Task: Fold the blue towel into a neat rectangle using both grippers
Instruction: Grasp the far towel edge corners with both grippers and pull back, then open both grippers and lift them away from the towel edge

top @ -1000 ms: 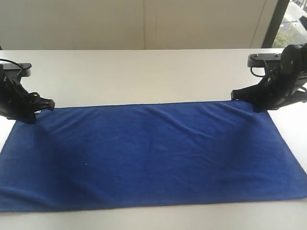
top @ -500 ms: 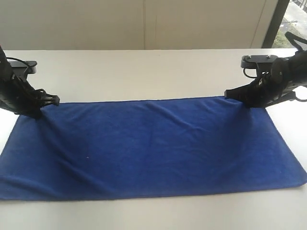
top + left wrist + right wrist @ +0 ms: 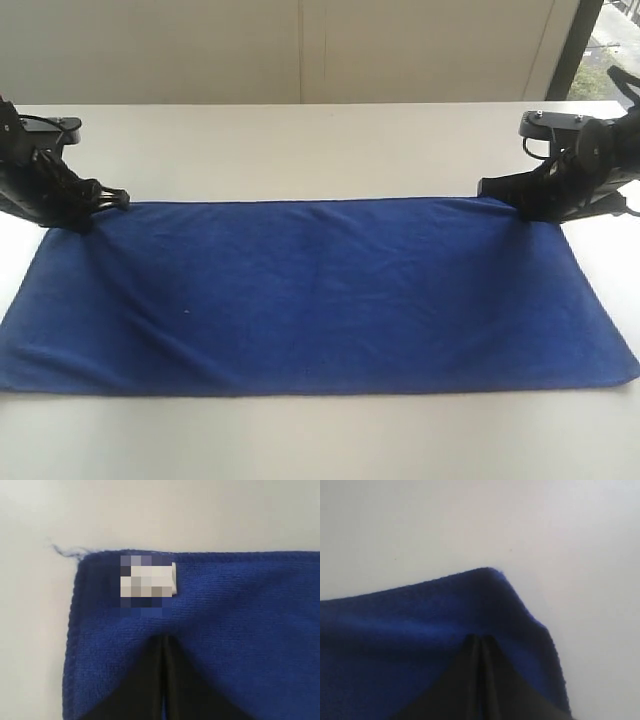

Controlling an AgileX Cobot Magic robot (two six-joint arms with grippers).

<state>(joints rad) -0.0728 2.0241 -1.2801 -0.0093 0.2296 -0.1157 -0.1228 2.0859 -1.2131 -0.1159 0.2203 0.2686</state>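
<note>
In the exterior view the blue towel [image 3: 310, 290] lies spread on the white tabletop [image 3: 300, 150], with its long side running from left to right. The left gripper [image 3: 118, 197] is at the far left corner and the right gripper [image 3: 487, 188] is at the far right corner. The far edge runs straight and tight between them, while the near edge rests flat on the tabletop. I judge that the corners are held this way so that both arms can carry the far edge over to the near edge together, which would keep the fold square. I see no other thing on the tabletop that could stand in the way; behind it there is only a pale wall [image 3: 300, 50], and a window [image 3: 600, 45] at the far right.

In the left wrist view the fingers [image 3: 147, 685] are closed together and pinch the cloth just inside the corner. The towel puckers a little at their tip; the white label [image 3: 150, 580] sits just beyond it, near the edge. A loose thread [image 3: 62, 551] hangs out of the corner onto the tabletop; I think it is harmless.

In the right wrist view the fingers [image 3: 465, 680] are also closed, and they grip the other far corner. The cloth rises here into a small hump over them, so this corner seems lifted a little off the tabletop.
</note>
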